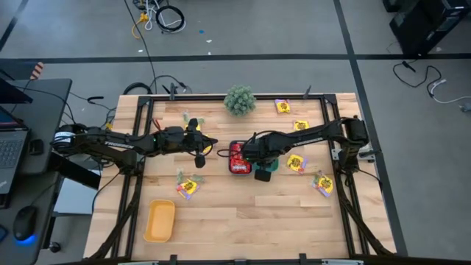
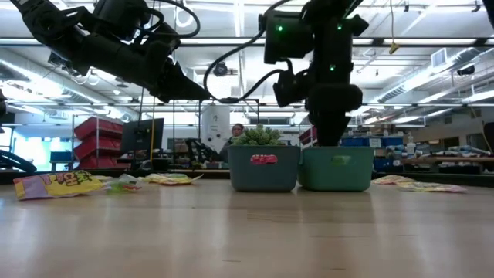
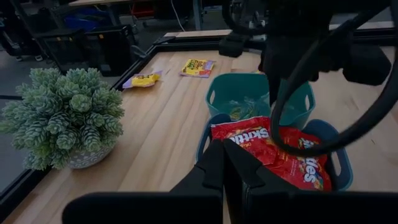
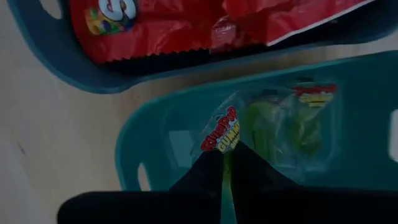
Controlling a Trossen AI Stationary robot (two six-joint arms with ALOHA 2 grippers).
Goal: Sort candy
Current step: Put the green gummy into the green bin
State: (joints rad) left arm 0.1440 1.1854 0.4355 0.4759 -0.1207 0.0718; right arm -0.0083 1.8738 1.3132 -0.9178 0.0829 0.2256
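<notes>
Two small bins stand side by side mid-table. The blue-grey one (image 1: 236, 157) holds shiny red candy packets (image 3: 280, 146). My right gripper (image 4: 224, 168) points down over the teal-green bin (image 1: 272, 168), shut on a pale green candy packet (image 4: 267, 124). My left gripper (image 3: 229, 177) hovers shut and empty to the left of the bins, above the table. Yellow candy packets (image 1: 296, 163) lie flat on the table to the right, and others (image 1: 187, 186) lie at the near left. My right gripper pinches the pale green packet by one edge (image 4: 227, 163) between its two fingers, coming from above and pointing down. The packet hangs below the fingers, inside the teal-green bin's rim (image 4: 186, 109). Whether its lower end touches the bin's floor, I cannot tell.
A spiky green plant ball (image 1: 240, 99) stands near the table's far edge. A yellow oblong tray (image 1: 160, 221) lies at the near left. More yellow packets (image 1: 282, 106) lie at the far right. A dark frame (image 1: 346, 184) edges the table.
</notes>
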